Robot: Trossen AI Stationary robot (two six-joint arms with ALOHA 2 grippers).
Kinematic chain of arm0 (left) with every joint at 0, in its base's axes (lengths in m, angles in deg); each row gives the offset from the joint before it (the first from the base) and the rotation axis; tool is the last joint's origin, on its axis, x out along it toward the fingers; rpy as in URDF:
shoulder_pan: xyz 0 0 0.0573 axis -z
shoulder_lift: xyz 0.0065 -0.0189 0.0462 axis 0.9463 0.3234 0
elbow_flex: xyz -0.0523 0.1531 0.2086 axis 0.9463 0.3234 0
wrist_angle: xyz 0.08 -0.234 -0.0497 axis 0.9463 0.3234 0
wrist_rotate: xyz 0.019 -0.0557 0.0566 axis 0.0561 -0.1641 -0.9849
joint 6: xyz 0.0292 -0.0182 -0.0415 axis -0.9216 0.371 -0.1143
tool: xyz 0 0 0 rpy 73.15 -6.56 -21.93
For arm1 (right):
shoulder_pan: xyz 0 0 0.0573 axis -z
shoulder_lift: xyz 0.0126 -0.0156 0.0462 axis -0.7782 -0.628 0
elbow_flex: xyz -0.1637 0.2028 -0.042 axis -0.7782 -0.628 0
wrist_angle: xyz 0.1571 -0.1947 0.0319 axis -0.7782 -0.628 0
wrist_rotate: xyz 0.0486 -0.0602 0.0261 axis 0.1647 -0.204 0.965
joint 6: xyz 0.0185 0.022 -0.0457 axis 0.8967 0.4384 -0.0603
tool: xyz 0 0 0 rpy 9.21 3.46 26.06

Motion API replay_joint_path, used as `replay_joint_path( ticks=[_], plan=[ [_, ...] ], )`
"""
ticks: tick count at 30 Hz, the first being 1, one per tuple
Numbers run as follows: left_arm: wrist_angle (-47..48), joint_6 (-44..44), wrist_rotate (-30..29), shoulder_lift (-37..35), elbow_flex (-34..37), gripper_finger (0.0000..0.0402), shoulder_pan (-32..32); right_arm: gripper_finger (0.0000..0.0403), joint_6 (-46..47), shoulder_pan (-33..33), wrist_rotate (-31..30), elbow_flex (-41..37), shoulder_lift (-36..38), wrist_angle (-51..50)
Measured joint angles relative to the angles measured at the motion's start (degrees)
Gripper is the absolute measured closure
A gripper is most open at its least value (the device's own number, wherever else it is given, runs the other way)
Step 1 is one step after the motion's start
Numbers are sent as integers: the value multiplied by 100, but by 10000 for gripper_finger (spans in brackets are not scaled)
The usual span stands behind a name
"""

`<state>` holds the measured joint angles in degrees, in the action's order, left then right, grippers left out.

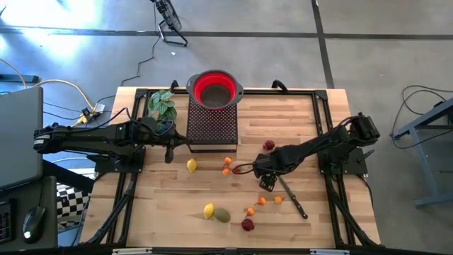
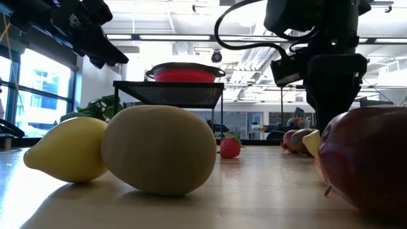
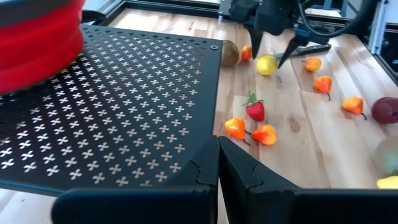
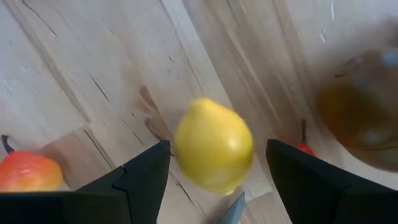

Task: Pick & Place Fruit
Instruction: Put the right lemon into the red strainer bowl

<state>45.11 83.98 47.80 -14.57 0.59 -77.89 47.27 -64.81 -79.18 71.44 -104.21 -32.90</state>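
Small fruits lie scattered on the wooden table. My right gripper (image 1: 263, 180) points down, open, over a yellow lemon (image 4: 214, 152); its fingers stand on either side of the lemon (image 3: 266, 65) without touching it. A dark red fruit (image 4: 364, 106) lies just beside it. Another lemon (image 1: 191, 166), two orange fruits (image 1: 226, 166), a lemon (image 1: 209, 210) with an olive-green fruit (image 1: 222, 214), and another dark red fruit (image 1: 247, 224) rest on the boards. My left gripper (image 3: 217, 168) is shut, held at the left edge of the black stand (image 1: 211, 124).
A red colander (image 1: 214, 88) sits on the black perforated stand at the table's far side, with a green leafy plant (image 1: 162, 104) to its left. A black-handled knife (image 1: 291, 197) lies just right of my right gripper, among small orange fruits (image 1: 261, 201). A strawberry (image 3: 255, 110) lies near the stand.
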Motion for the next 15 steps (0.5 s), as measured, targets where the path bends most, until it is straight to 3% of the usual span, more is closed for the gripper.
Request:
replay_joint_path(
  ticks=[15],
  plan=[
    [2, 1, -25, 0, 0, 402, 0, 145, 3, 39, -194, -371, 0, 753]
  ],
)
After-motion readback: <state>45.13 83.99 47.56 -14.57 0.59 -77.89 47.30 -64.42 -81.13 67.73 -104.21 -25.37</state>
